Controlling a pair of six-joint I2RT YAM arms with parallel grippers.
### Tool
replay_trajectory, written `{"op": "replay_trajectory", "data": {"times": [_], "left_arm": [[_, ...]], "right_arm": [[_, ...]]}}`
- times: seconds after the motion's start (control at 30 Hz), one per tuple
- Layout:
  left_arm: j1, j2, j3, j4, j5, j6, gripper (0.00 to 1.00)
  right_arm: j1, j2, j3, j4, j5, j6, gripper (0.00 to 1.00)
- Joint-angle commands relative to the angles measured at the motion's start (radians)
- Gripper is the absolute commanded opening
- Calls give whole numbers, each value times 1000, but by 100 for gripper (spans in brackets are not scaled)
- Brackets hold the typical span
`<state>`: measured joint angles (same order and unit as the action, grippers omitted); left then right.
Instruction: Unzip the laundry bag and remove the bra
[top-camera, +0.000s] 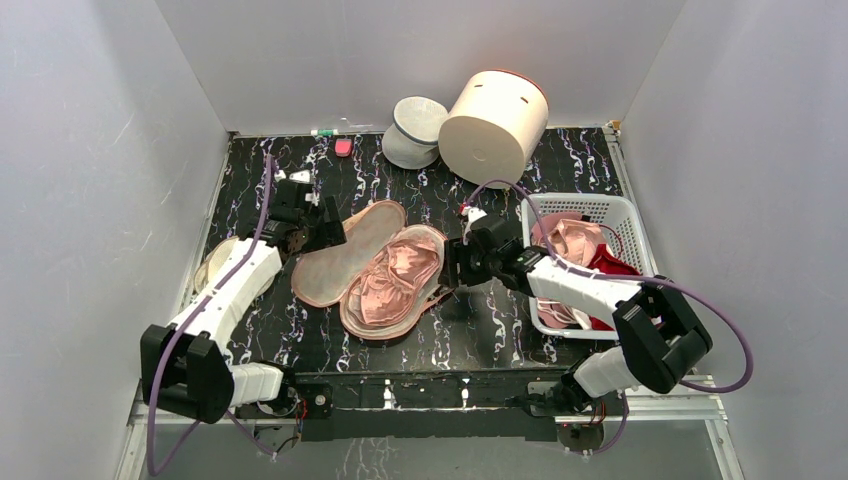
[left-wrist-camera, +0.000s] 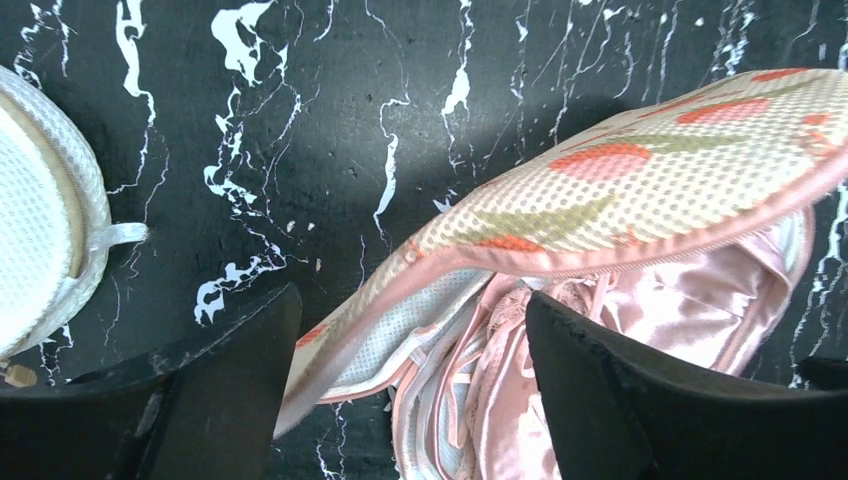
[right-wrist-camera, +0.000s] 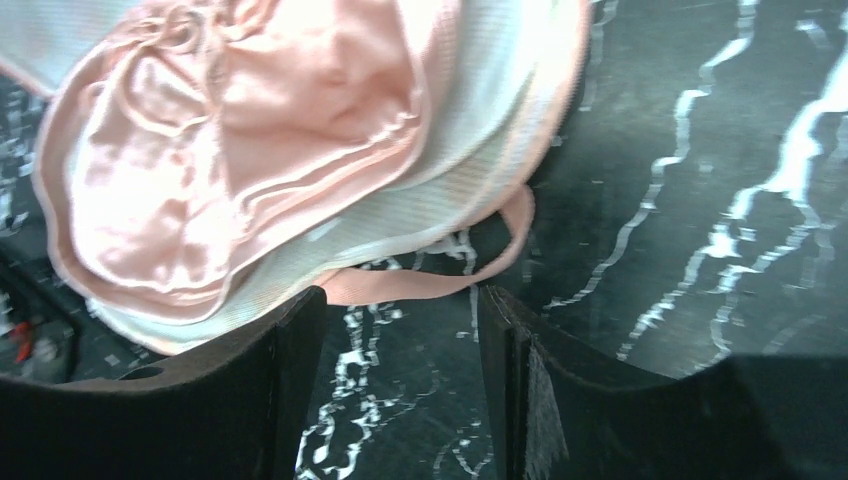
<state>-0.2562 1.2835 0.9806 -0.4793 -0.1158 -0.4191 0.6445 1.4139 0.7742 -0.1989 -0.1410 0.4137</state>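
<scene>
The left gripper (left-wrist-camera: 410, 300) has its jaws spread wide and clamps nothing. The pink-edged rim of the laundry bag (left-wrist-camera: 650, 180), whose printed flap is lifted and folded back, runs through the gap between the two dark fingers (left-wrist-camera: 220, 400) without being pinched. Just past those jaws, under the flap, lies the bra (left-wrist-camera: 700, 300), its satin and lace trim reaching down toward the finger at the right of the wrist view. A white mesh item (left-wrist-camera: 40, 220) sits well outside the other finger on the marbled table (left-wrist-camera: 300, 130). The right gripper (right-wrist-camera: 402, 295) is likewise parted and holds nothing. A thin pink strap (right-wrist-camera: 420, 285) loops across just beyond its jaw opening. The bra's cup rests on the bag's pale lining farther out, toward the finger at the left of that view. From overhead, the opened bag lies between the two grippers.
</scene>
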Motion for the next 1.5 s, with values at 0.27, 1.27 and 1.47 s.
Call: {"op": "replay_trajectory", "data": {"times": [0.27, 1.27, 1.47], "left_arm": [[-6, -126, -5, -4, 193, 107, 89], [-40, -103, -387, 404, 705, -349, 97], [-40, -54, -151, 240, 548, -192, 98]], "right_arm": [[6, 77, -40, 241, -224, 96, 38], [-84, 134, 114, 24, 26, -79, 48], [-84, 43, 91, 7, -47, -44, 57]]}}
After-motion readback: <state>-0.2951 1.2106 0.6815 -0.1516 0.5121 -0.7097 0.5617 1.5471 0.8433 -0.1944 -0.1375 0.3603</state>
